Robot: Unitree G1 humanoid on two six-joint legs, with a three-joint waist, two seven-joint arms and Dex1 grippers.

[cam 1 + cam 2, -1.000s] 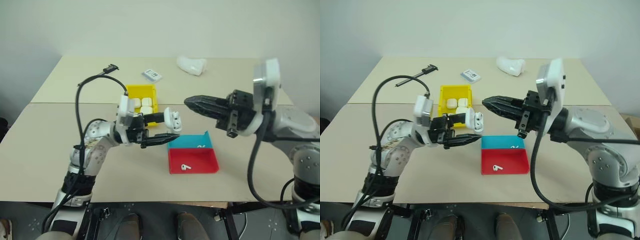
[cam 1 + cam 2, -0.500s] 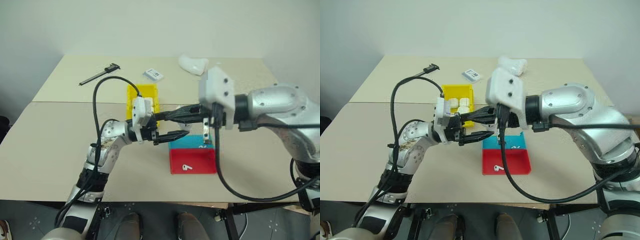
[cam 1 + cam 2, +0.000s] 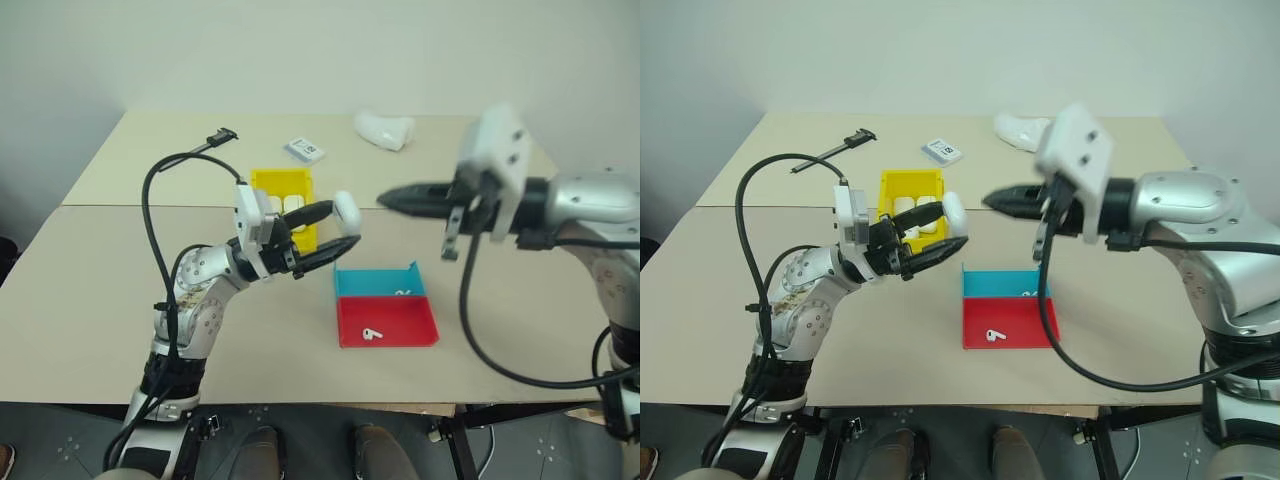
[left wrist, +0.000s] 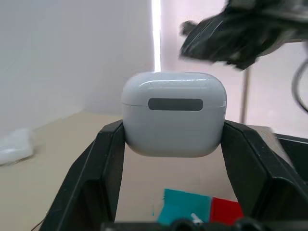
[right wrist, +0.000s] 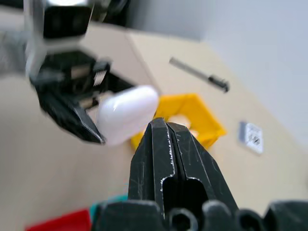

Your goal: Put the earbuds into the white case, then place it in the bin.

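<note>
the left claw pinches the closed white case above the table, at four o'clock of the bin, the right claw empty and closed; one earbud in the tray risks being skipped.

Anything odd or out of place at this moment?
Yes: the left gripper holds the white case with its lid closed, while one earbud lies loose in the red half of the tray. The right gripper is shut and empty.
</note>
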